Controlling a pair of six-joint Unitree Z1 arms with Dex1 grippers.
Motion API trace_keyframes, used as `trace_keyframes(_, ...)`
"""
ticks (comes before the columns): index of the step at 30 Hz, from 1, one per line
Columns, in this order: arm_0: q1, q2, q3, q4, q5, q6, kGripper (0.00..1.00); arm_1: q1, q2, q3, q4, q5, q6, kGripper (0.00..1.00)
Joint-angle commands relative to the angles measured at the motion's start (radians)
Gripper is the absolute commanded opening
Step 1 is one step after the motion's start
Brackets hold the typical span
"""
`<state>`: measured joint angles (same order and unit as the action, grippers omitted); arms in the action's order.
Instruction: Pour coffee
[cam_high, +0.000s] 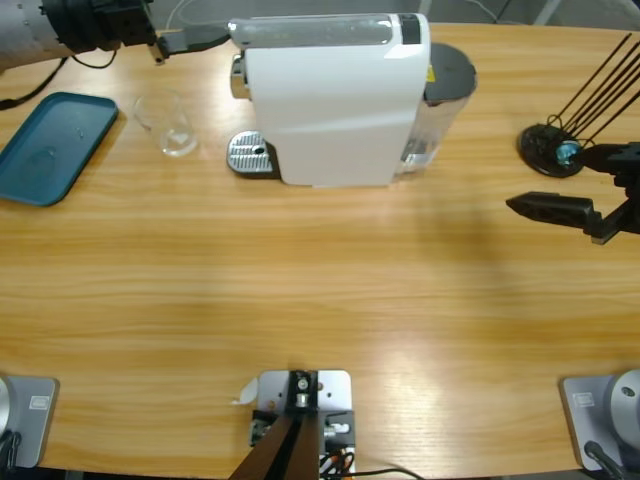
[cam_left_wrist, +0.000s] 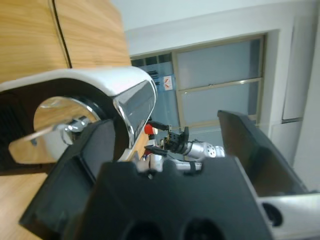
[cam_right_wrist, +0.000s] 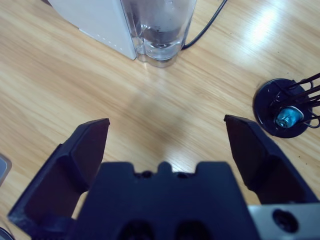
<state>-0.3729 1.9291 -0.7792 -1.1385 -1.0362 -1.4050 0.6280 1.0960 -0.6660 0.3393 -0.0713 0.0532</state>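
Wood grain: the pale worktop (cam_high: 300, 300) carries everything; listed here from the high view's left edge to its right.

Teal tray: a blue-green tray (cam_high: 50, 145) lies at the far left, bare.

Left tool: the left tool (cam_high: 170, 42) comes in from the upper left corner and sits just beside the top front end of the machine. In its wrist view the jaws stand apart, one jaw close against the machine's silver lever (cam_left_wrist: 135, 107), nothing clamped between them.

Glass: a clear glass (cam_high: 172, 128) stands upright on the worktop between the tray and the machine, just left of the drip tray (cam_high: 250, 153), not on it and not under the spout.

Coffee machine: the white coffee machine (cam_high: 335, 100) lies with its long axis across the worktop, spout end towards the left, clear water tank (cam_high: 440, 100) at its right end.

Key relation: the glass lies below and slightly left of the left tool in the high view, and a short sideways shift from the drip tray. The left arm is far nearer to both glass and lever than the right. My judgement: the glass likely needs to reach the drip tray before coffee runs.

Right tool: the right tool (cam_high: 550, 208) hovers over bare wood at the right, jaws wide apart and holding nothing, well away from the glass.

Capsule stand: a black round-based wire stand (cam_high: 550, 150) with something blue at its foot sits just beyond the right tool.
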Motion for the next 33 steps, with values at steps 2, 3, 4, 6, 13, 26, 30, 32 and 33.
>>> trace_keyframes(2, -0.017, 0.08, 0.062, -0.156, 0.007, -0.077, 0.769, 0.005, 0.022, 0.019, -0.006, -0.018, 0.011, 0.987)
trace_keyframes(3, -0.02, 0.076, 0.065, -0.156, 0.011, -0.08, 0.766, 0.004, 0.022, 0.02, -0.006, -0.018, 0.011, 0.987)
trace_keyframes(4, -0.023, 0.072, 0.069, -0.156, 0.013, -0.084, 0.766, 0.005, 0.022, 0.02, -0.006, -0.018, 0.011, 0.987)
trace_keyframes(6, -0.028, 0.06, 0.081, -0.156, 0.023, -0.089, 0.732, 0.005, 0.022, 0.02, -0.006, -0.018, 0.011, 0.987)
trace_keyframes(13, -0.041, 0.05, 0.101, -0.156, 0.038, -0.091, 0.098, 0.005, 0.022, 0.02, -0.006, -0.018, 0.011, 0.987)
trace_keyframes(26, -0.041, -0.001, 0.134, -0.156, 0.096, -0.097, 0.0, 0.005, 0.03, 0.02, -0.011, -0.013, 0.016, 0.977)
trace_keyframes(30, -0.041, -0.029, 0.133, -0.151, 0.107, -0.099, 0.0, 0.004, 0.031, 0.02, -0.013, -0.013, 0.016, 0.977)
trace_keyframes(32, -0.042, -0.04, 0.132, -0.148, 0.108, -0.1, 0.0, 0.005, 0.031, 0.02, -0.013, -0.013, 0.016, 0.973)
trace_keyframes(33, -0.044, -0.044, 0.132, -0.147, 0.108, -0.101, 0.0, 0.004, 0.031, 0.02, -0.013, -0.013, 0.016, 0.973)
